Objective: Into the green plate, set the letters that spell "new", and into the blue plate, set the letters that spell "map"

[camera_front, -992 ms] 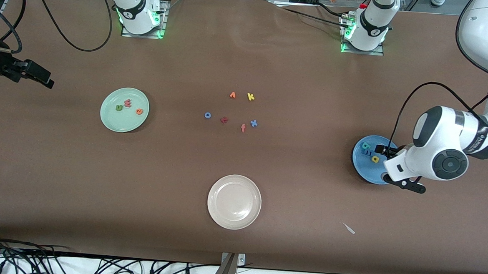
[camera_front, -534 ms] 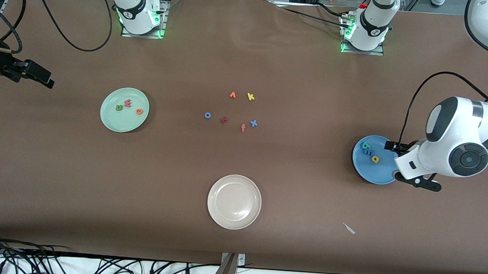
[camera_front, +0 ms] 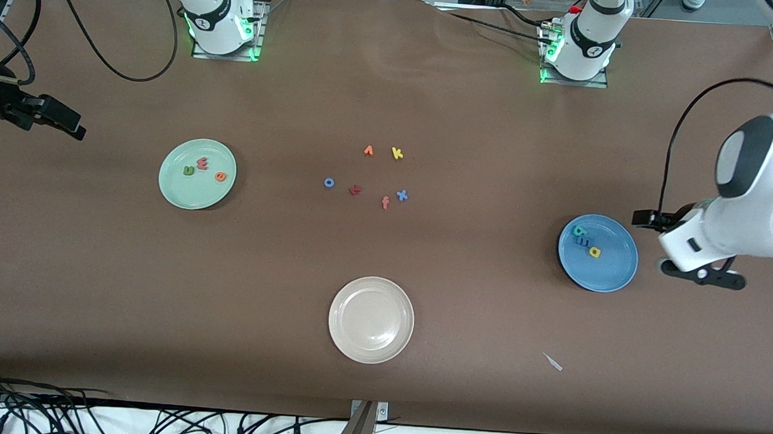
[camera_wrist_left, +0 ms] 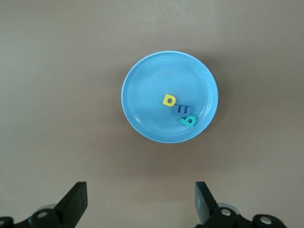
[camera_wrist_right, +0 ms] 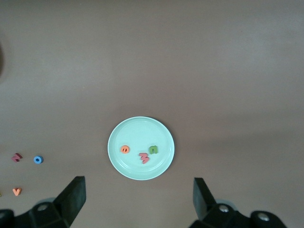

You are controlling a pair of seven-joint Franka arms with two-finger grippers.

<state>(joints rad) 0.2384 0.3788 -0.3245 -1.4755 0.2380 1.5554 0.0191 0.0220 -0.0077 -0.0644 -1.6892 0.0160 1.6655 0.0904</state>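
The green plate toward the right arm's end holds the green n, pinkish-red w and orange e. The blue plate toward the left arm's end holds the teal p, blue m and yellow a. My left gripper hangs open and empty above the table beside the blue plate. My right gripper waits open and empty, high above the table's edge, looking down on the green plate.
A beige plate lies near the front camera. Mid-table lie loose letters: an orange wedge, yellow k, blue o, dark red letter, salmon f and blue x. A small pale scrap lies near the front edge.
My left gripper has risen higher above the table by the blue plate, uncovering the whole plate. The right arm has not moved.
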